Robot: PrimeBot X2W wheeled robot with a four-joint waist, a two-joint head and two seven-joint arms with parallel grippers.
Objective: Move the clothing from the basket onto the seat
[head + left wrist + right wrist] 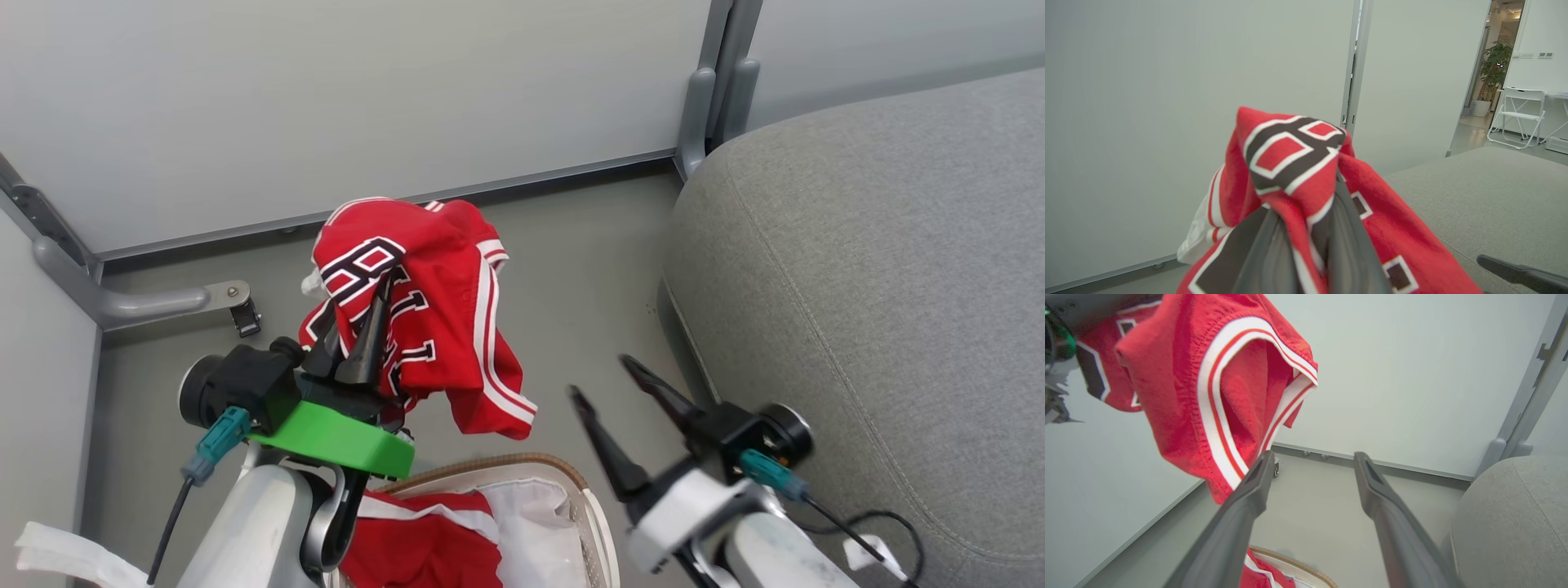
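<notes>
The left gripper [363, 322] [1306, 228] is clamping shut on a bunched fold of the red jersey [441, 302] [1290, 151] [1180, 363]. Its dark fingertips are disappearing into the cloth, so the pinch itself is hiding. A small white patch at the jersey's far edge is proving hard to identify. The jersey is hanging over that hand in soft crumpled folds, with block letters creasing and white stripe trim edging the loose hem. Between the two forearms, the basket [575, 478] [1298, 565] is running off the lower edge. It is showing a curved brown woven rim, a perforated white wall, a limp liner [531, 523] and a second red garment [424, 547] inside. The right gripper [600, 376] [1314, 457] is standing spread wide, gripping nothing, just beside the hem. Right of it, the grey woven seat [882, 286] [1486, 196] [1511, 522] is bulging, rounded and seamed.
</notes>
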